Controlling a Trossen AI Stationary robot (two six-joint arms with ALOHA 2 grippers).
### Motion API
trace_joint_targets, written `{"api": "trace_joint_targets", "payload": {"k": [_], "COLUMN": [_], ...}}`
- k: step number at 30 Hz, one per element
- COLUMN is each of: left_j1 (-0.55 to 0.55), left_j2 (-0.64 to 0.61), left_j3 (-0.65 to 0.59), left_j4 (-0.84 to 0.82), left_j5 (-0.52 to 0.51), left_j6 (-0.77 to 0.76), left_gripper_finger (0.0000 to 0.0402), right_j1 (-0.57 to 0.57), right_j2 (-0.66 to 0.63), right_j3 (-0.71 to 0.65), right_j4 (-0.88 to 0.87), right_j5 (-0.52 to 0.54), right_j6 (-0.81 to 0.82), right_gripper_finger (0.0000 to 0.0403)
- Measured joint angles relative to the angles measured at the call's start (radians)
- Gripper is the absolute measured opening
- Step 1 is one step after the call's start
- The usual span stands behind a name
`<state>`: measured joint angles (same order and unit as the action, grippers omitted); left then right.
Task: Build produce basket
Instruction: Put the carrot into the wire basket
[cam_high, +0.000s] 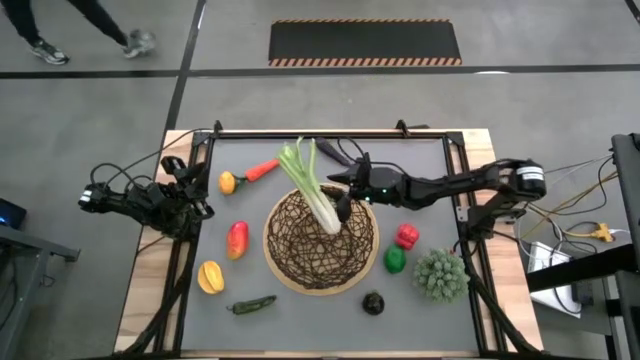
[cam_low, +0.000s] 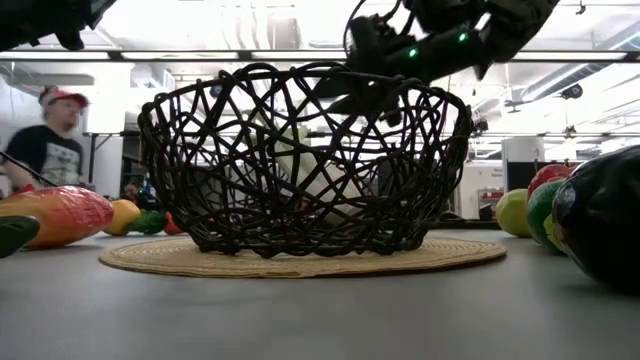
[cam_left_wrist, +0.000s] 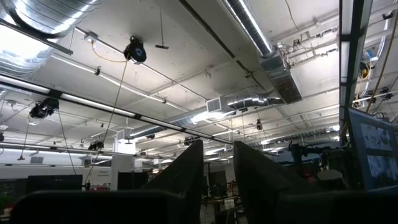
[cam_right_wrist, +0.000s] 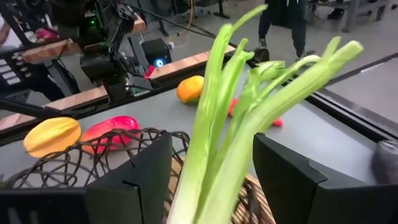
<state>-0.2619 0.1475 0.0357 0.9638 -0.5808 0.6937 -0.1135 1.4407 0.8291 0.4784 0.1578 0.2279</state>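
High view: the basket (cam_high: 320, 240) sits near the middle of the table (cam_high: 420, 160). Its only content is the leek (cam_high: 313, 190), white end down inside the bowl and green leaves lying over the far rim toward the table's far edge. The remaining produce lies on the table outside the basket. On the left-edge side are a carrot (cam_high: 262, 170), a lemon (cam_high: 228, 182), a red-yellow pepper (cam_high: 237, 239), a yellow piece (cam_high: 210, 276) and a green chili (cam_high: 252, 304). On the right-edge side are a red pepper (cam_high: 406, 236), a lime (cam_high: 395, 259) and a leafy green head (cam_high: 441, 275). An eggplant (cam_high: 373, 302) lies toward the near edge.

Right wrist view alone shows the grip state: the leek (cam_right_wrist: 230, 137) stands between the two dark fingers (cam_right_wrist: 140, 171) with a gap on each side, so the jaws are released around it, not clamped.

Low view shows the white stalk (cam_low: 290, 160) through the wicker of the basket (cam_low: 300, 170), with the right gripper (cam_low: 375, 95) over the rim.

Right gripper (cam_high: 342, 207) reaches in from the right edge, arm extended, fingers above the basket's far half. Left gripper (cam_high: 190, 200) waits folded at the left edge; its wrist camera points at the ceiling, fingers (cam_left_wrist: 186, 171) nearly together on nothing.
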Motion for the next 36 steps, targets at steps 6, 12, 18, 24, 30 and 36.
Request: {"api": "trace_joint_targets", "payload": {"k": [6,12,18,24,30,36], "left_j1": [0.0,-0.001,0.0,0.0,0.0,0.0], "left_j2": [0.002,0.01,0.01,0.041,0.143,0.28], "left_j3": [0.0,-0.002,-0.007,-0.008,-0.008,0.031], "left_j4": [-0.003,-0.006,-0.122,-0.201,-0.217,-0.222], "left_j5": [-0.003,-0.125,-0.271,-0.271,-0.272,-0.347], "left_j6": [0.0,-0.022,-0.24,-0.503,-0.713,-0.823], "left_gripper_finger": [0.007,0.007,0.007,0.007,0.007,0.007], "right_j1": [0.044,0.166,0.299,0.363,0.365,0.365], "right_j2": [-0.167,-0.288,-0.358,-0.407,-0.458,-0.533], "right_j3": [0.0,-0.02,-0.086,-0.176,-0.251,-0.298], "right_j4": [-0.268,-0.462,-0.474,-0.417,-0.363,-0.338], "right_j5": [0.001,0.002,0.002,0.005,0.008,0.002], "right_j6": [-0.001,-0.007,-0.063,-0.152,-0.2,-0.273], "right_gripper_finger": [0.0196,0.0191,0.019,0.019,0.019,0.019]}}
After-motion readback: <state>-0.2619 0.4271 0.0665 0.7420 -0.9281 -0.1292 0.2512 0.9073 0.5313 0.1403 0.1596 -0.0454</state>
